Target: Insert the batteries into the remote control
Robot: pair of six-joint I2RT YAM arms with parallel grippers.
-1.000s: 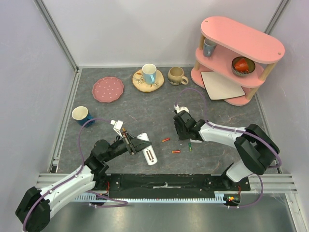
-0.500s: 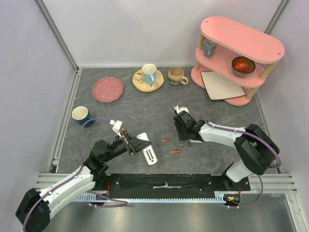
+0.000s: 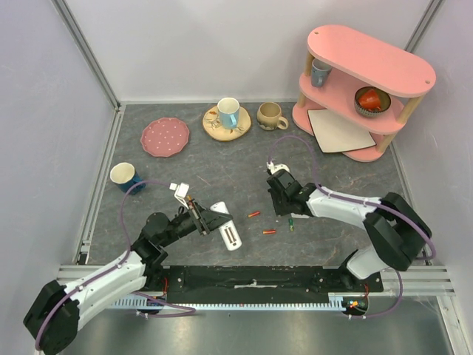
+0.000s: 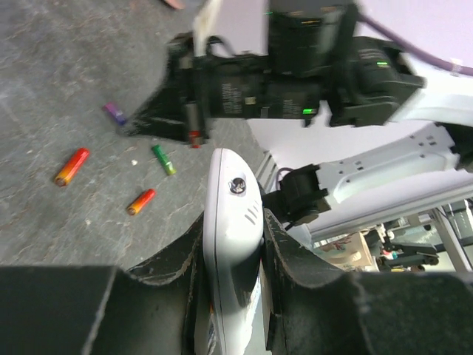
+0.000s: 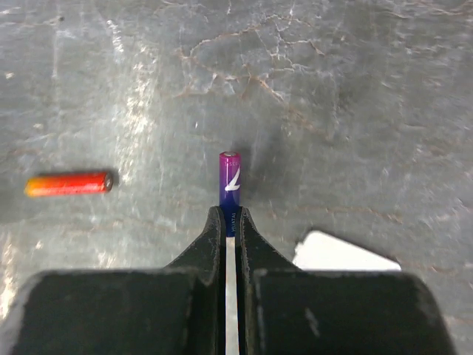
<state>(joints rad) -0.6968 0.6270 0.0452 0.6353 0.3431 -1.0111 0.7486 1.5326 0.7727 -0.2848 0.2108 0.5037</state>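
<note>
The grey tabletop (image 3: 222,170) has loose batteries (image 3: 270,231) lying on it. The right hand (image 5: 228,222) is pinched tight on just the end of the purple battery (image 5: 229,181). The left hand (image 4: 235,242) squeezes the remote control (image 4: 230,200) by its sides. With such a small grip, the purple battery may twist or slip out when it is lifted.

White remote (image 4: 233,244) clamped; purple battery (image 5: 230,181) pinched; orange batteries (image 4: 72,166) and green battery (image 4: 164,159) lie loose.
</note>
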